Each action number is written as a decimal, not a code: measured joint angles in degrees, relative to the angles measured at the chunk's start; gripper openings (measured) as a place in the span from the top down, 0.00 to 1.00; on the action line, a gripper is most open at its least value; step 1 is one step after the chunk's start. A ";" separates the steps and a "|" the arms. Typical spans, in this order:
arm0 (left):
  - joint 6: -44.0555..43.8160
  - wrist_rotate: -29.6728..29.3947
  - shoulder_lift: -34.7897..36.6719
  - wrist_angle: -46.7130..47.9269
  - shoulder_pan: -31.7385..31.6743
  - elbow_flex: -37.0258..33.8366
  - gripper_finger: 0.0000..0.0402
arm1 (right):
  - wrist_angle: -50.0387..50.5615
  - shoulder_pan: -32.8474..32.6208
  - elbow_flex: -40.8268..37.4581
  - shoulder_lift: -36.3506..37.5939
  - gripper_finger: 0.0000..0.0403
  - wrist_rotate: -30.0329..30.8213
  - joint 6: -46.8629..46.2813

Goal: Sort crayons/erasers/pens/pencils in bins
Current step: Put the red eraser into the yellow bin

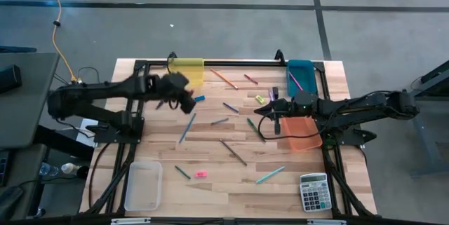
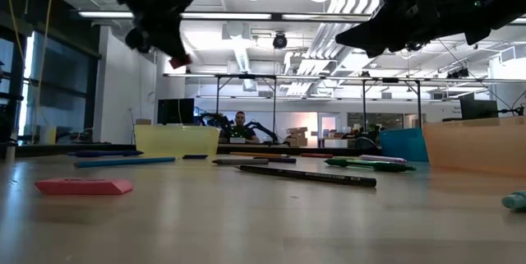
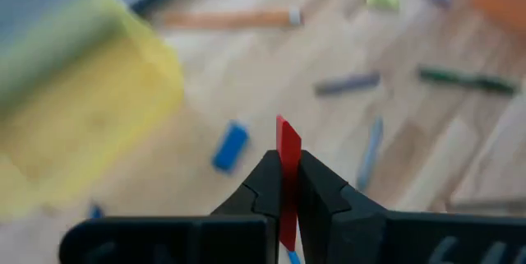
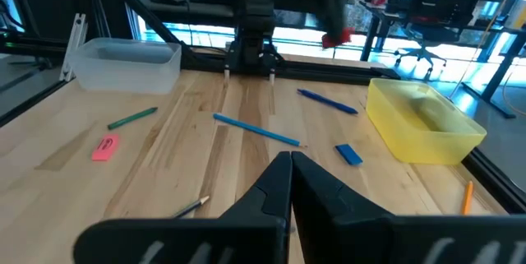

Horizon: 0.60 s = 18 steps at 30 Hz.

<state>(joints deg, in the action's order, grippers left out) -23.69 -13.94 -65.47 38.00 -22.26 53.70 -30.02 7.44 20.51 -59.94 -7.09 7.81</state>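
My left gripper (image 1: 188, 103) hangs above the table near the yellow bin (image 1: 186, 71), shut on a red eraser (image 3: 288, 145); the low view shows the red eraser (image 2: 179, 61) high off the wood. My right gripper (image 1: 259, 113) is shut on nothing, level over the table's middle beside the orange bin (image 1: 302, 132). A blue eraser (image 1: 199, 99), a pale yellow eraser (image 1: 260, 99) and a pink eraser (image 1: 200, 174) lie flat on the table among scattered pens, pencils and crayons. The teal bin (image 1: 302, 74) stands at the far right, the clear bin (image 1: 144, 185) near left. My left gripper pinches the red eraser's two broad faces (image 3: 288, 173) between its two fingers. The eraser stands on edge in the gap, and its far end (image 3: 285, 128) sticks out past the fingertips. The fingers slant down from the table's left. The eraser is lifted clear.
A grey calculator (image 1: 313, 192) lies at the near right corner. A black frame rail (image 1: 231, 62) runs along the far edge between the yellow and teal bins. Long sticks lie across the table's middle, such as a dark pencil (image 2: 308, 175) and a blue pencil (image 4: 256, 130).
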 joint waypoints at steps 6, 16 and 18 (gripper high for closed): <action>8.91 -0.07 -4.69 -0.10 -7.69 8.07 1.00 | -0.66 0.00 0.00 0.00 1.00 0.04 -0.01; 17.86 6.06 -23.36 1.18 -17.49 19.45 1.00 | 0.14 0.00 0.00 0.00 1.00 0.07 -0.42; 18.88 6.08 -26.79 2.73 -19.60 20.61 1.00 | 0.56 0.00 0.00 0.00 1.00 0.08 -0.31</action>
<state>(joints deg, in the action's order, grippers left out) -4.82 -7.86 -92.26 40.73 -41.86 74.31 -29.46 7.44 20.51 -59.94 -7.01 7.50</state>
